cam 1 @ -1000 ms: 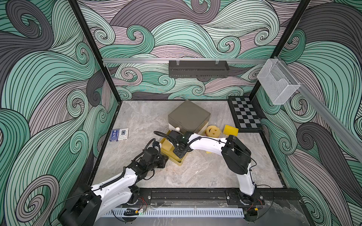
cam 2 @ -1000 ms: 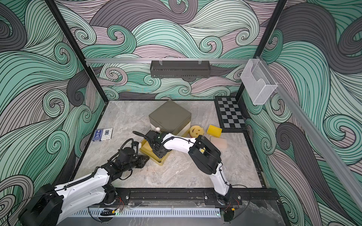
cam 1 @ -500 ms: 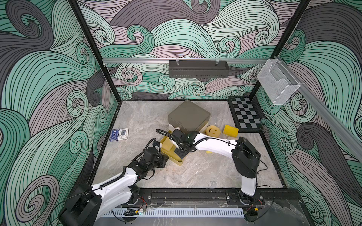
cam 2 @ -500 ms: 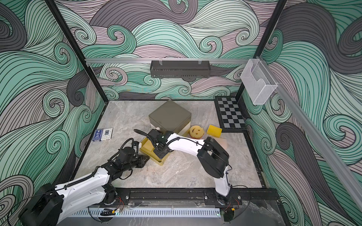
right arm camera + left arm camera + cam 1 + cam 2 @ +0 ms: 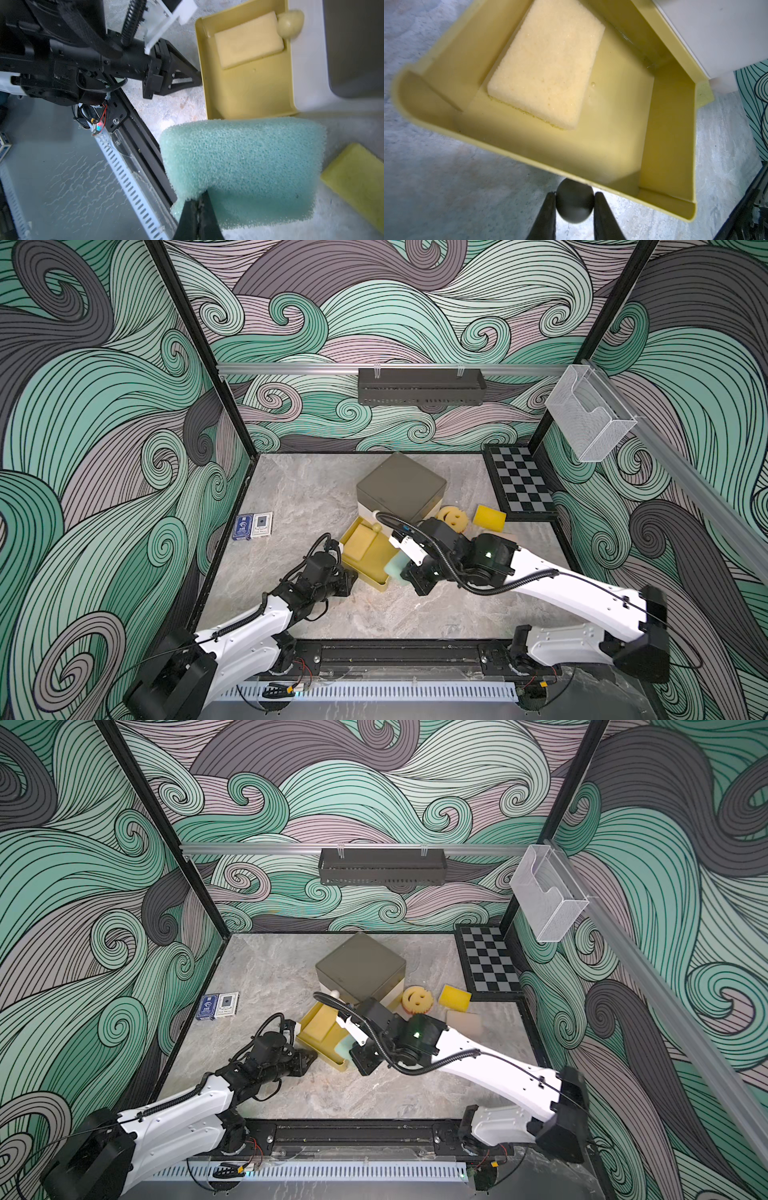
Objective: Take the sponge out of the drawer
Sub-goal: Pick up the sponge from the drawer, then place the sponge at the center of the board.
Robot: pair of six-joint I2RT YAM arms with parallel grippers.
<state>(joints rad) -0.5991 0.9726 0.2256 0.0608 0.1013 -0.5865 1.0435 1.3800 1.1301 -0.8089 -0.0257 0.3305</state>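
Gripping claw, right: jaws pinched fully together on one edge of the green sponge.
Green sponge, place: held in the air, above the drawer's side wall nearest the right arm, close to the front corner.
Left claw: closed on the dark round knob at the drawer front, one finger on each side.
Drawer: yellow, pulled out of the cabinet, low on the tabletop.
Drawer contents: one pale yellow sponge, lying flat in the back part on the left arm's side.
Cabinet: white body, grey top, mid-tabletop; a cream knob shows on its face above the drawer.
Loose sponges, right of the cabinet: smiley sponge, round, touching the cabinet; yellow sponge just beside it; beige sponge nearer the right arm.
Card boxes: two, side by side, near the left wall.
Checkerboard: far right corner.
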